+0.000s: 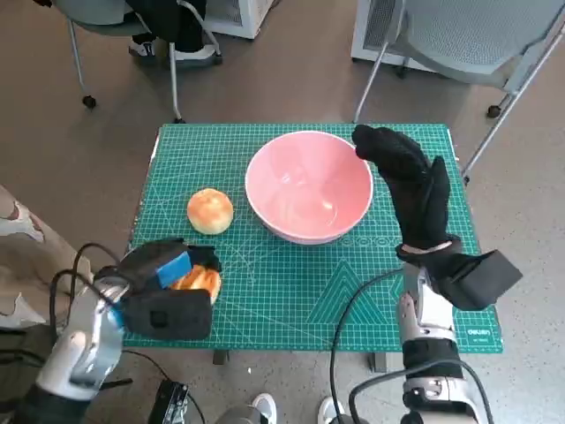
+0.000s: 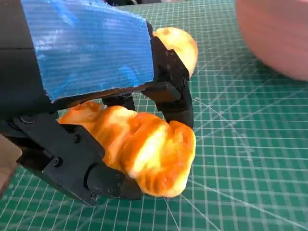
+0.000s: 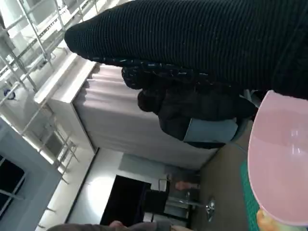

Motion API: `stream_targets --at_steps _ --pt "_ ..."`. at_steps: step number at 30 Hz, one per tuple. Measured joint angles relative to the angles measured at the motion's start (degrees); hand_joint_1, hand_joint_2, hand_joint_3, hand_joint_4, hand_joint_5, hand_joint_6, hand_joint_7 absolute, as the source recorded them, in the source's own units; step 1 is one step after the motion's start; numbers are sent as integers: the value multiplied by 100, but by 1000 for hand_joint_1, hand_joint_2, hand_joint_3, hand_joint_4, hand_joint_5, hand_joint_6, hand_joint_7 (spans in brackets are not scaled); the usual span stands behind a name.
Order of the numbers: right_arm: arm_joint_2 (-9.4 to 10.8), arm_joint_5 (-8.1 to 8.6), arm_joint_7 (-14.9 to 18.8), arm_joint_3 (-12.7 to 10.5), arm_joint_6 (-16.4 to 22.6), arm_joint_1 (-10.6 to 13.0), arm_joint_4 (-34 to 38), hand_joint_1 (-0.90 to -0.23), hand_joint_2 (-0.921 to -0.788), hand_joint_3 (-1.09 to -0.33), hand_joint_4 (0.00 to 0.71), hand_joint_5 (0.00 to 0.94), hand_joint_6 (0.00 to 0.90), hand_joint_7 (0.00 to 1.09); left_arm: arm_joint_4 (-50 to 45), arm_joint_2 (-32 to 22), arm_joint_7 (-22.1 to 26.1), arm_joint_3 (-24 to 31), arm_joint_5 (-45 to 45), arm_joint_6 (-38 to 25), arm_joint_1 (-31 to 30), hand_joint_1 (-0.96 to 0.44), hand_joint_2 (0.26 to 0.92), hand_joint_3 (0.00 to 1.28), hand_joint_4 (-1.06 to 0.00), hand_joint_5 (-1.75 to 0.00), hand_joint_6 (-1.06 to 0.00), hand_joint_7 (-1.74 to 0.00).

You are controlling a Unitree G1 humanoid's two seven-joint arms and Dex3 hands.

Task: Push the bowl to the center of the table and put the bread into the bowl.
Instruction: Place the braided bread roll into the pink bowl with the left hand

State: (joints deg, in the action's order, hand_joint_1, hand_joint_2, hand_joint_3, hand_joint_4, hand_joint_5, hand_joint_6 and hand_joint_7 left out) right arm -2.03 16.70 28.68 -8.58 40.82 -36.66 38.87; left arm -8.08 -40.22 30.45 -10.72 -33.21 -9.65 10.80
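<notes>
The pink bowl (image 1: 309,185) stands on the green cutting mat (image 1: 353,291), slightly toward the far side of the middle. My gloved right hand (image 1: 410,181) stands at its right side, its curved fingers above the rim and holding nothing. A round bun (image 1: 210,210) lies left of the bowl. My left hand (image 1: 159,291) at the near left grips a golden croissant-shaped bread (image 1: 198,281). In the left wrist view, the black fingers (image 2: 168,91) wrap that bread (image 2: 144,154), with the bun (image 2: 180,45) and bowl (image 2: 274,33) beyond. The right wrist view shows the glove (image 3: 192,43) over the bowl's rim (image 3: 281,159).
A grey chair (image 1: 477,35) stands behind the table's far right corner. Another chair (image 1: 115,18) with a person's feet (image 1: 146,44) is at the far left. Cables hang below the near edge. A seated person (image 3: 192,110) shows in the right wrist view.
</notes>
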Motion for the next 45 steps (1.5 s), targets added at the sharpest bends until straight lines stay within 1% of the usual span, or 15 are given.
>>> stream_targets --at_steps 6,11,15,16,18,21,24,28,31,34,36,39,45 --pt "0 2 0 -5 -3 0 14 -648 -921 -792 216 2 80 466 -616 -107 263 427 377 -22 -41 2 838 201 -719 -1124 -641 -1185" --pt "0 2 1 -9 -8 -1 27 -648 -921 -792 216 2 80 467 -1068 -200 451 754 679 -83 -28 2 838 188 -747 -1086 -644 -1188" --pt "-3 2 1 -18 -8 -2 72 -648 -921 -792 217 2 80 467 -1318 -207 513 973 891 -157 97 2 836 187 -758 -1121 -645 -1141" --pt "-4 3 2 -21 -8 -6 94 -648 -921 -792 216 2 79 467 -1367 -207 513 1021 927 -176 162 2 829 192 -769 -1138 -657 -1101" --pt "-5 3 4 -23 -8 -13 131 -648 -921 -792 216 2 79 467 -1424 -207 511 1080 954 -200 281 2 825 196 -774 -1152 -664 -1074" --pt "-12 6 14 -26 -8 -28 182 -648 -921 -792 216 2 79 468 -1489 -198 495 1109 959 -256 546 2 822 200 -773 -1176 -674 -1040" --pt "-18 14 36 -29 -8 -48 209 -648 -921 -792 216 1 79 468 -1500 -131 443 1083 937 -364 916 2 803 224 -772 -1211 -709 -974" --pt "-30 48 82 -35 -8 -70 247 -649 -921 -792 217 1 79 468 -1497 103 331 843 760 -564 1545 3 795 228 -773 -1213 -739 -938" --pt "-34 82 105 -36 -7 -86 276 -649 -921 -792 217 1 79 468 -1414 388 212 496 519 -633 2078 3 812 173 -802 -1156 -759 -929" --pt "-28 101 147 -32 -4 -104 300 -649 -921 -792 217 1 78 469 -1168 700 70 148 329 -582 2619 3 841 115 -822 -1106 -742 -966" --pt "-37 105 158 -37 1 -111 312 -647 -921 -793 217 1 78 469 -837 912 -64 -104 174 -463 2977 3 864 79 -822 -1088 -722 -1001" --pt "-39 108 197 -37 10 -117 320 -642 -921 -794 218 2 78 469 -188 1220 -317 -427 -28 -251 3462 2 899 39 -790 -1093 -685 -1068" --pt "-125 122 240 -90 30 -109 317 -636 -921 -800 219 2 78 470 1169 1686 -707 -872 -243 165 4120 1 917 31 -744 -1121 -665 -1112"
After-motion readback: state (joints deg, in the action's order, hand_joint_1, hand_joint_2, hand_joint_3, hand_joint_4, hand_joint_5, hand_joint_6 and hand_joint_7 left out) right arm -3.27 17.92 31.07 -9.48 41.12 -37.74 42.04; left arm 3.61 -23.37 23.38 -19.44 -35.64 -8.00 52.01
